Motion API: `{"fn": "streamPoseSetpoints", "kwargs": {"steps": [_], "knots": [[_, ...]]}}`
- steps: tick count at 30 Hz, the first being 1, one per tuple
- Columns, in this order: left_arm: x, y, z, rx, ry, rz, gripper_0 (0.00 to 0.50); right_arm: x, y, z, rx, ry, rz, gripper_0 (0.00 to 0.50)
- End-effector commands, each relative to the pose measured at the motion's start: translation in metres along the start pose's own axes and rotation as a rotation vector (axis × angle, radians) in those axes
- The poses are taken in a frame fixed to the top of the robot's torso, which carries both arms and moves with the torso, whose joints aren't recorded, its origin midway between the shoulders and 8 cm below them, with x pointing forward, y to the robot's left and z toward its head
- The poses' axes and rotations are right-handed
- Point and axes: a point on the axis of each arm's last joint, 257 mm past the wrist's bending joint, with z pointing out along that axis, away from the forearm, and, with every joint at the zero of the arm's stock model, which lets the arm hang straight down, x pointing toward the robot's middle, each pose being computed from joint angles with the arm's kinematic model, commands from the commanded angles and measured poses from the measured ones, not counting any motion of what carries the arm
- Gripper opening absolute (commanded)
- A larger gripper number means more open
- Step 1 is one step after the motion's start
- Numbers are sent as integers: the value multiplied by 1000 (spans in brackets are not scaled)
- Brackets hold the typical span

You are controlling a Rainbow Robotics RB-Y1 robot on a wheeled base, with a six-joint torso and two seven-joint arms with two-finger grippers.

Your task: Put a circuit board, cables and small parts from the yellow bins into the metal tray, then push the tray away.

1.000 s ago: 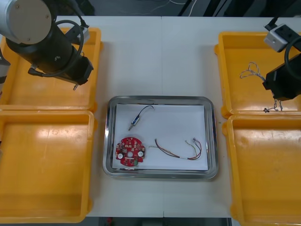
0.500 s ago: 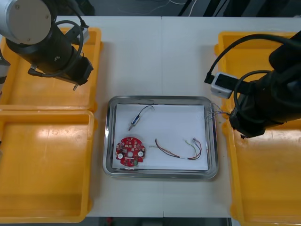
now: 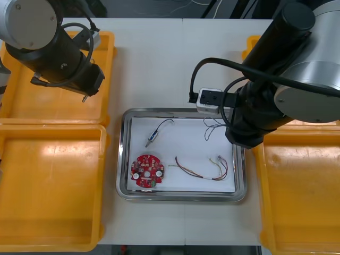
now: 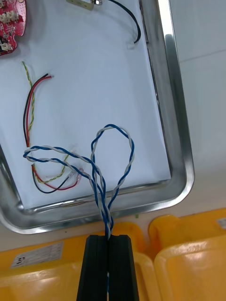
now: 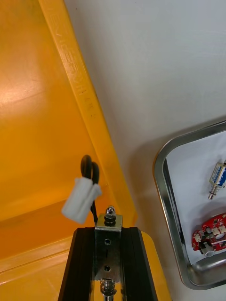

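- Right gripper (image 4: 109, 239): fingers pressed together on the end of the twisted blue and white cable (image 4: 110, 155). Its loops hang over the white liner (image 4: 94, 70) and do not yet look settled flat.
- Change: one second ago this arm was out over the far right bin (image 3: 249, 53). Half a second ago it was at the 3 o'clock rim of the metal tray (image 3: 180, 112). It now reaches inside the rim, with the cable at about 1 o'clock from tray centre.
- Judgement: the carry is still under way, and lowering and letting go are what remain for this cable.
- Left gripper (image 5: 108, 230): clamped on a small metal part (image 5: 108, 221), with a black lead with white plug (image 5: 81, 200) dangling beside it. It has not moved, over the far left bin (image 3: 32, 109) at 10 o'clock from the tray. This part probably goes in next.
- Already in the tray: circuit board (image 3: 147, 171) at 7 o'clock, red and yellow cable (image 3: 204, 169) at 4 o'clock, second small part (image 3: 152, 137) on a black lead at 10 o'clock.
- Surface: light table (image 3: 159, 64), with two yellow bins on each side.
- Room: dark floor beyond the 12 o'clock edge, with some wires lying there.
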Motion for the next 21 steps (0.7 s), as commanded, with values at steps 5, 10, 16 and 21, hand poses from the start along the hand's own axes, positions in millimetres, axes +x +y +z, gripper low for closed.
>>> {"fn": "streamPoseSetpoints", "kwargs": {"steps": [5,10,16,21], "knots": [[-2,15,-14,-21,-28,-50,1,-30,-13,14,18,-26,-235,0],[-2,15,-14,-20,-28,-48,2,-40,-14,27,21,-35,-345,0],[-2,15,-14,-16,-28,-50,2,-47,-11,46,80,7,-417,0],[-2,15,-15,-16,-29,-49,1,-54,-7,61,77,11,-418,0]]}}
